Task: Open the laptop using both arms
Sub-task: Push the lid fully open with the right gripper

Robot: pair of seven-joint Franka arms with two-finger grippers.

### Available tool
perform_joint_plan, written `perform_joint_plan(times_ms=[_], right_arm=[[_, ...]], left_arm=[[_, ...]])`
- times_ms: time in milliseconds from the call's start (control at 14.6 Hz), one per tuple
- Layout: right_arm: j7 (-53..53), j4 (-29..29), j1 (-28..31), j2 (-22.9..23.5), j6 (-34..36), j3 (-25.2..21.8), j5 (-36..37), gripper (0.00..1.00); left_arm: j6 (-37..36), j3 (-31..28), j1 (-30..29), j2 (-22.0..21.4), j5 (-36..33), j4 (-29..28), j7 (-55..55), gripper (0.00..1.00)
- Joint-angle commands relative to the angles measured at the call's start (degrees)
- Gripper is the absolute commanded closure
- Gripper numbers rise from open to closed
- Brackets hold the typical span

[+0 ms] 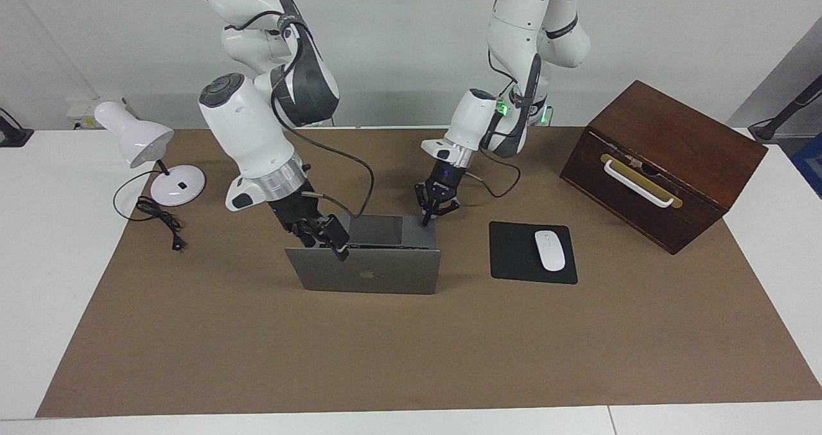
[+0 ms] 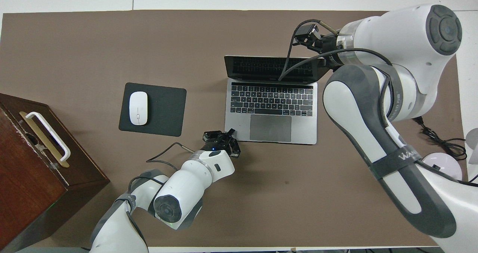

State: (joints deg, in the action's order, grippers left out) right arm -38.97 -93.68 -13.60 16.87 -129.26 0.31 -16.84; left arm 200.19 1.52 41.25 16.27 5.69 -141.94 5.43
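Laptop (image 1: 369, 269) is sat mid-frame on the brown mat in the facing view, beside the mouse pad (image 1: 532, 252), and it's basically opened already; lid is tipped well back, keyboard fully shown in the overhead view; left gripper (image 1: 426, 217) is pinched closed with nothing in it, tips pressed on the base's corner; right gripper (image 1: 335, 239) is parked on the lid's top edge, finger gap can't be told; only letting go looks to be left, probably.
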Motion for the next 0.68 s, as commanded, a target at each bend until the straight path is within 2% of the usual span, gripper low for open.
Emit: perform_joint_plan(times_ms=[0, 342, 616], right_arm=[[3.45, 2.27, 2.16, 1.06, 3.03, 0.65, 0.75, 0.01], [9.16, 3.32, 3.83, 0.80, 9.44, 0.57, 1.01, 0.01], [14.61, 4.29, 6.47, -1.04, 18.93, 0.48, 2.77, 0.01]], left_arm=[[0.55, -0.64, 0.24, 2.63, -0.33, 0.61, -0.68, 1.00], [0.47, -0.56, 0.24, 2.63, -0.33, 0.70, -0.59, 1.00], [0.38, -0.56, 0.06, 2.89, -0.15, 2.10, 2.03, 1.00]])
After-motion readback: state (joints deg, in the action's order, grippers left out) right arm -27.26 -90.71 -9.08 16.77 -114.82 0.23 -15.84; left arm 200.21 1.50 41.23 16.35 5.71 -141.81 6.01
